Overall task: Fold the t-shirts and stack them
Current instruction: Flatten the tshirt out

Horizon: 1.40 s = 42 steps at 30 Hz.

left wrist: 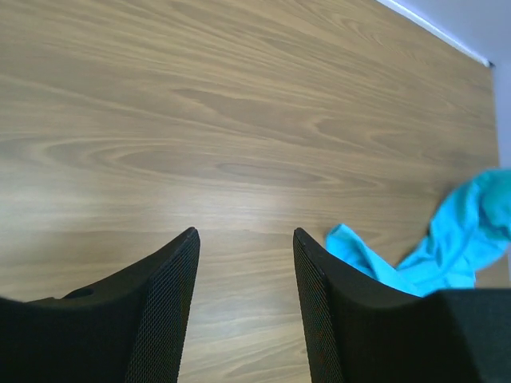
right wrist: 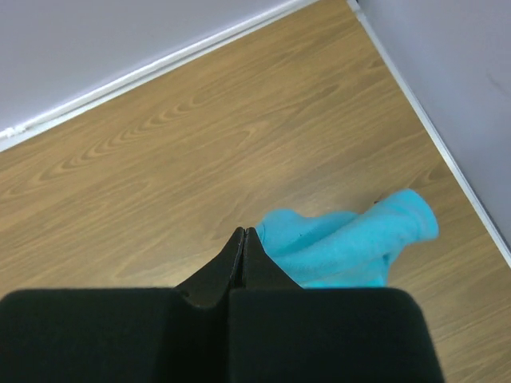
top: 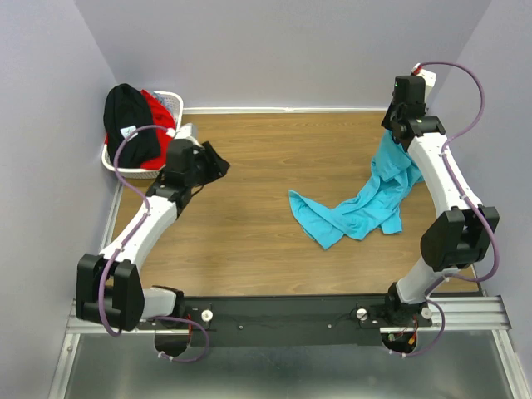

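A bright turquoise t-shirt (top: 357, 212) lies crumpled on the wooden table at centre right. One end of it rises to my right gripper (top: 389, 137), which is shut on the cloth and holds it off the table. In the right wrist view the jaws (right wrist: 243, 230) are pressed together, with turquoise cloth (right wrist: 343, 247) hanging just past the tips. My left gripper (top: 218, 162) hovers over bare wood at the left, open and holding nothing (left wrist: 243, 231). A black t-shirt (top: 129, 116) and a red t-shirt (top: 156, 108) sit in the basket.
The white lattice basket (top: 179, 100) stands at the table's far left corner against the wall. Lilac walls close in the back and both sides. In the left wrist view the turquoise t-shirt (left wrist: 447, 247) shows to the right of the fingers.
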Tool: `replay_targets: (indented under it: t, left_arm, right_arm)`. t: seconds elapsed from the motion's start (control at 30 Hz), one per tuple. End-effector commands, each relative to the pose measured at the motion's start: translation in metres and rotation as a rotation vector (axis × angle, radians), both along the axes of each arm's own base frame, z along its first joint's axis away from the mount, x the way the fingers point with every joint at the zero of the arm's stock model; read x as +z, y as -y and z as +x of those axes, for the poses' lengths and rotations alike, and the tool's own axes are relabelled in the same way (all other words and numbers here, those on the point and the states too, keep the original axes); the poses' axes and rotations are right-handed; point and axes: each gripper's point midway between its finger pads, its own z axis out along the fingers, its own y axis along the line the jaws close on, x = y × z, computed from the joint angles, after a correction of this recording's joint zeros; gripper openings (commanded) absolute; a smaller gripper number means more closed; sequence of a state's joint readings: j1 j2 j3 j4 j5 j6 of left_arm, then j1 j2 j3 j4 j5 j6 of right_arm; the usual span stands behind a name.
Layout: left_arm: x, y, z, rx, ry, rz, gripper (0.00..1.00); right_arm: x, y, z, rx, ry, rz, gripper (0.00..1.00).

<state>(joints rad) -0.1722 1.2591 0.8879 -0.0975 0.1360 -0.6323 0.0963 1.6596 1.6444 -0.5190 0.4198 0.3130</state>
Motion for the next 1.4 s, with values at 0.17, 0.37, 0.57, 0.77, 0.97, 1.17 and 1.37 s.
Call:
replay_targets:
  t: [0.17, 0.37, 0.57, 0.77, 0.97, 1.17, 1.37]
  left_arm:
    - [-0.029, 0.118, 0.008, -0.199, -0.072, 0.044, 0.58]
    - [-0.057, 0.192, 0.019, -0.29, -0.176, -0.014, 0.55]
    - [-0.083, 0.22, 0.015, -0.239, -0.287, -0.079, 0.5]
    - [-0.095, 0.231, 0.006, -0.172, -0.354, -0.109, 0.48]
    - [-0.112, 0.245, 0.003, -0.158, -0.409, -0.105, 0.48]
    - [-0.126, 0.24, 0.006, -0.104, -0.428, -0.083, 0.47]
    - [-0.137, 0.242, 0.008, -0.101, -0.445, -0.07, 0.45]
  right_arm:
    - [-0.018, 0.003, 0.015, -0.026, -0.034, -0.017, 0.01]
    - [-0.033, 0.004, 0.024, -0.029, -0.061, -0.017, 0.01]
    - [-0.04, 0.004, 0.022, -0.029, -0.078, -0.018, 0.01]
    - [-0.044, 0.005, 0.02, -0.033, -0.087, -0.016, 0.01]
    - [-0.051, 0.003, 0.02, -0.023, -0.1, -0.007, 0.01]
    - [-0.049, 0.002, 0.019, -0.018, -0.096, -0.002, 0.01]
    - [-0.053, 0.0, 0.019, -0.013, -0.104, 0.002, 0.01]
